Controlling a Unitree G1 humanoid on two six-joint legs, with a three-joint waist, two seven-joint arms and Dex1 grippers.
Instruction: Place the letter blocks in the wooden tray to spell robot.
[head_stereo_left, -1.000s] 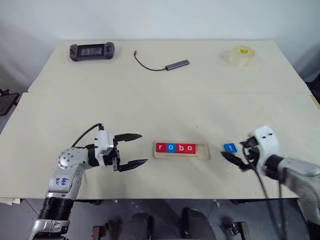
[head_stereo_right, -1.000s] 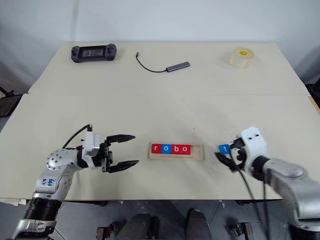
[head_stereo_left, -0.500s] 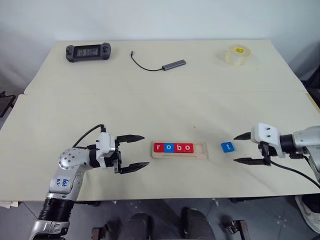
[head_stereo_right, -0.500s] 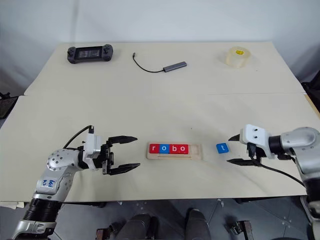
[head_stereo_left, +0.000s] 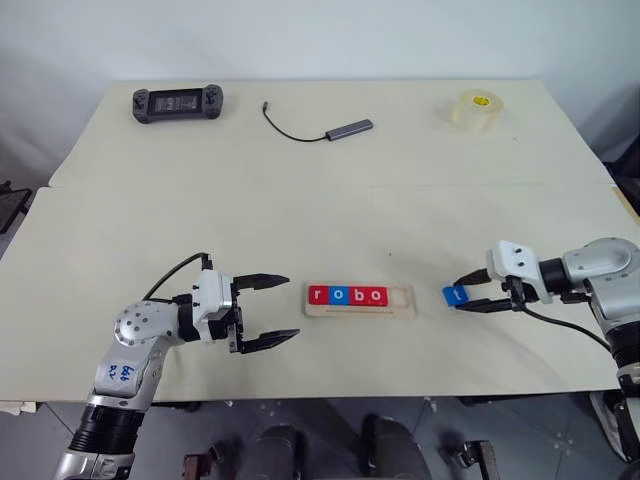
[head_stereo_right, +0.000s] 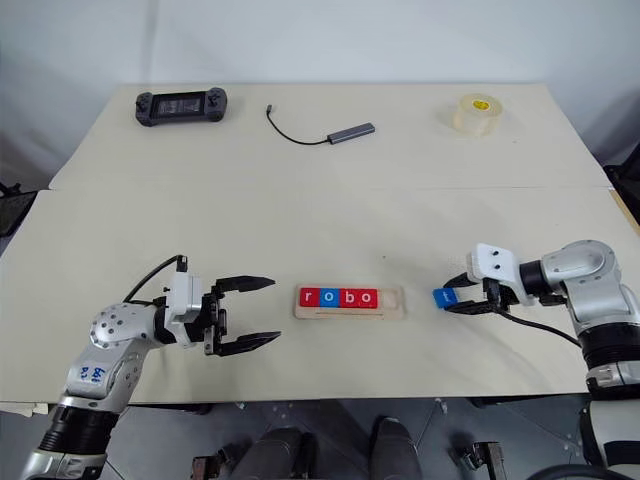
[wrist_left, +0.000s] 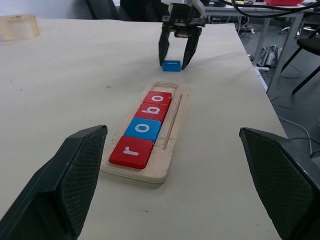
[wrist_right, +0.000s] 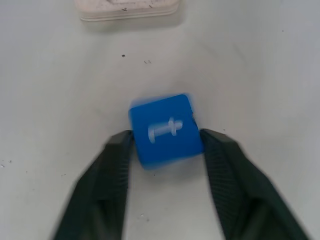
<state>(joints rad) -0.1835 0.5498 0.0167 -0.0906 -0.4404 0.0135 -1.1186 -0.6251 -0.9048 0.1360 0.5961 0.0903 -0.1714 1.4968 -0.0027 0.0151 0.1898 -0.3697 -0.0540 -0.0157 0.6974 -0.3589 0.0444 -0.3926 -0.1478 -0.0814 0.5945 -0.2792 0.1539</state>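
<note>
The pale worktop (head_stereo_left: 330, 200) spans nearly the whole frame. At its far edge lie a black handheld controller (head_stereo_left: 178, 102) at upper left, a grey cable adapter (head_stereo_left: 345, 129) near top centre, and a roll of clear tape (head_stereo_left: 474, 110) at upper right. The wooden tray (head_stereo_left: 361, 300) sits low in the centre, holding four letter blocks (head_stereo_left: 348, 295) in a row (red r, blue o, red b, red o) with its right end bare. At lower left the left end effector (head_stereo_left: 266, 311) hovers with its fingers spread wide, holding nothing. At right, the right end effector (head_stereo_right: 452, 294) has its fingers narrowed against both sides of the blue t block (wrist_right: 165, 130), which lies on the worktop just right of the tray.
</note>
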